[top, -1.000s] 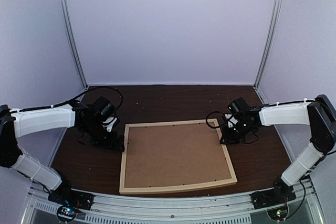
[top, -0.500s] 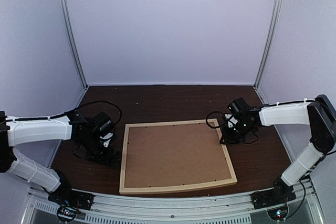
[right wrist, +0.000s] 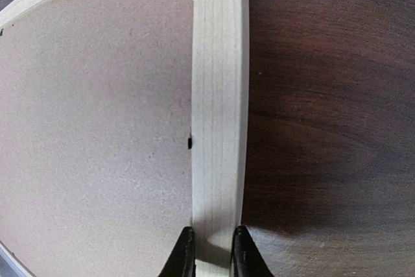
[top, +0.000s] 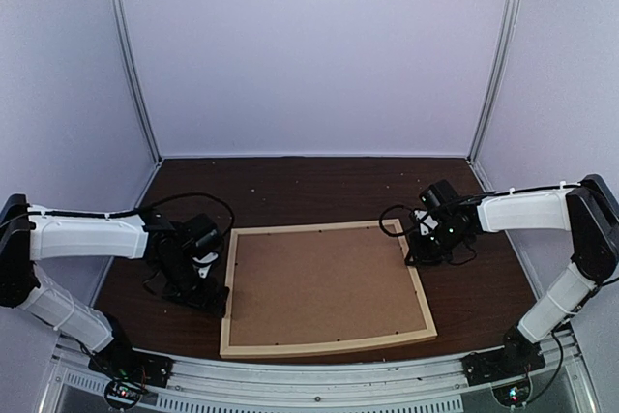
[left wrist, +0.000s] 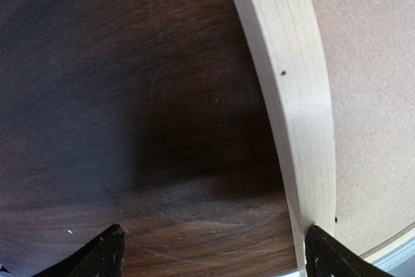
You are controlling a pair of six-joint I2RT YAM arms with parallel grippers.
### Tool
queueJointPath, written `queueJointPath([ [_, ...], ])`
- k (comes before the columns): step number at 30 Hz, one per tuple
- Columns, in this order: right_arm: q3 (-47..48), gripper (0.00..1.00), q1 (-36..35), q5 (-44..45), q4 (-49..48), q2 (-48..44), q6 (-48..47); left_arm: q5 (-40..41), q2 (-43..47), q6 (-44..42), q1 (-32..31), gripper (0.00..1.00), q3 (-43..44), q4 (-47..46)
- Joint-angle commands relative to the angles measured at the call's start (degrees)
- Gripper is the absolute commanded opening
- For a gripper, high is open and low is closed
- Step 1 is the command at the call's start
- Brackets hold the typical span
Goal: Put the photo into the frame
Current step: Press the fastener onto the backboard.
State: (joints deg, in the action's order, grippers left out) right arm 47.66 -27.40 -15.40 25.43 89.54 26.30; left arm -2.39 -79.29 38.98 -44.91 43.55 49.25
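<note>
The frame (top: pixel 324 345) is lying flat on the bench (top: pixel 290 191), its long axis running left to right, with a brown board (top: pixel 324 282) filling it. The photo is not showing. The right claw (right wrist: pixel 213 251) is pinching the frame's right rail. The left claw (left wrist: pixel 214 254) is gaping wide and empty, with the left rail sitting just to its right.

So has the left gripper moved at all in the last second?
Yes. The left gripper has shifted down along the frame's left strip, toward its near-left corner.
</note>
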Motion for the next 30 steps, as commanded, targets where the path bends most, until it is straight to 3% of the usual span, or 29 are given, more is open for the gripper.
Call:
queueJointPath([
  [1, -1.9, 0.05, -0.4, 0.8, -0.1, 4.1, 1.9, -0.7, -1.7, 0.4, -0.7, 0.98, 1.8, -2.3],
  [30, -2.1, 0.05, -0.4, 0.8, -0.3, 4.4, 1.7, -3.1, -11.2, 2.5, -6.7, 0.98, 2.6, -8.3],
])
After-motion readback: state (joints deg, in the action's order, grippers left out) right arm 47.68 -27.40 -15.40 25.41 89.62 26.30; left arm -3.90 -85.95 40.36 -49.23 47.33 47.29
